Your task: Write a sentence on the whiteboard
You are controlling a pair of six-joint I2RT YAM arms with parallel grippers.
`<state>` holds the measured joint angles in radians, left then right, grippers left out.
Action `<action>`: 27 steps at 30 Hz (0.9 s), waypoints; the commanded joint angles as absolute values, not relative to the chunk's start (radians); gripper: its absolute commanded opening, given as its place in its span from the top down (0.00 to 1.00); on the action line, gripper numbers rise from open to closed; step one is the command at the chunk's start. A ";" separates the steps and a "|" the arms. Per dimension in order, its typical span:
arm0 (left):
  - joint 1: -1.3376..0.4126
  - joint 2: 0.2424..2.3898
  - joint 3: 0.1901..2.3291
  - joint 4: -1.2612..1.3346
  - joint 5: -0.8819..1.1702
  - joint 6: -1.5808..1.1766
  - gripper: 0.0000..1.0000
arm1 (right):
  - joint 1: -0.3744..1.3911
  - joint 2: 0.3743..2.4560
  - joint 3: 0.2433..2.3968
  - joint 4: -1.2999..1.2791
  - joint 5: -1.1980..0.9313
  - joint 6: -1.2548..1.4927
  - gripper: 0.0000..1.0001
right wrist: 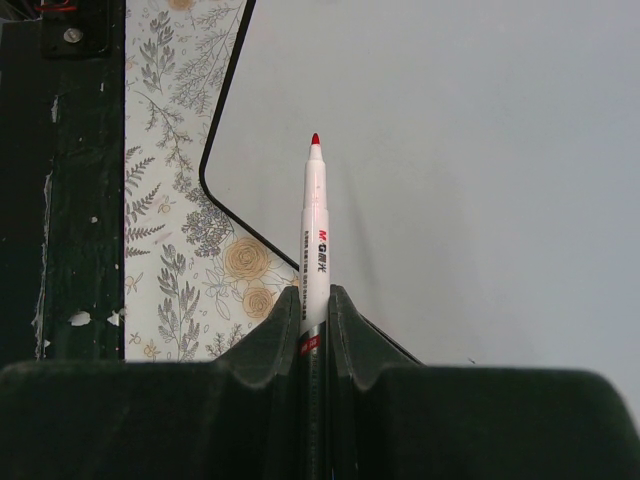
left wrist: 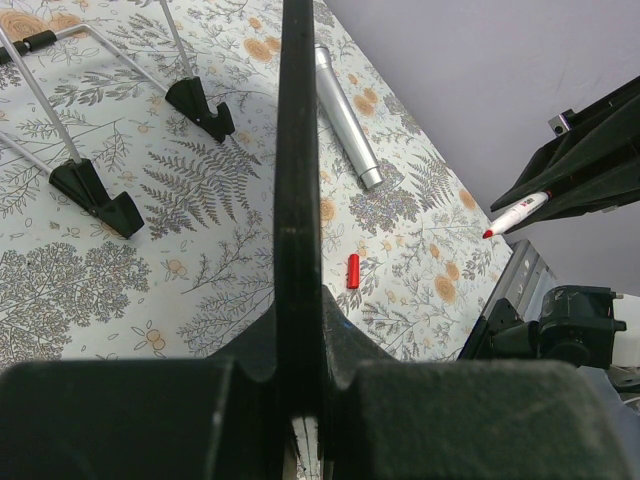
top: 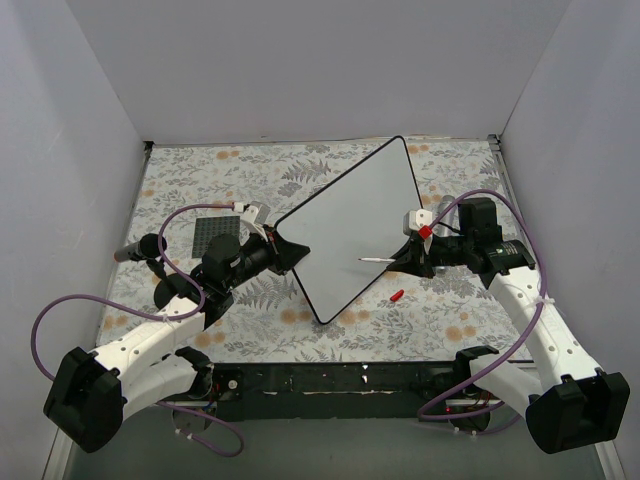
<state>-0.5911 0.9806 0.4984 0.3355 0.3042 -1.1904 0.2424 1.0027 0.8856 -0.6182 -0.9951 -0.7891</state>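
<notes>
The red marker cap [top: 397,295] lies on the floral tablecloth [top: 180,180], lower right of centre in the top view. Just above it, the right gripper [top: 408,257] is clenched on a red-tipped marker [top: 378,259]. The tip points onto the whiteboard [top: 350,220] at frame centre; contact cannot be told. The left gripper [top: 276,250] is clamped on the board's left corner, its black rim edge-on between the jaws.

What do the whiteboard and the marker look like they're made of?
The whiteboard: smooth white face with a soft sheen, probably coated board or metal; thin black rim, likely plastic. The marker: white plastic-looking barrel with printed lettering, red tip, probably felt.
</notes>
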 commanded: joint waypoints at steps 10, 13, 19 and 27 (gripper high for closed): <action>-0.594 0.950 0.503 0.393 0.359 -1.200 1.00 | 0.255 1.008 0.926 -0.611 -1.049 -0.798 0.99; -0.592 0.951 0.499 0.397 0.362 -1.203 1.00 | 0.279 1.012 0.946 -0.607 -1.036 -0.793 0.99; -0.592 0.956 0.499 0.393 0.365 -1.206 1.00 | 0.342 1.028 0.966 -0.528 -0.967 -0.726 0.99; -0.592 0.979 0.528 0.361 0.360 -1.192 1.00 | 0.455 1.066 1.023 -0.483 -0.850 -0.693 0.99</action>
<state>-0.5911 0.9882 0.4919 0.3313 0.3145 -1.2037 0.4091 1.0508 0.9535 -0.5419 -0.9142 -0.7216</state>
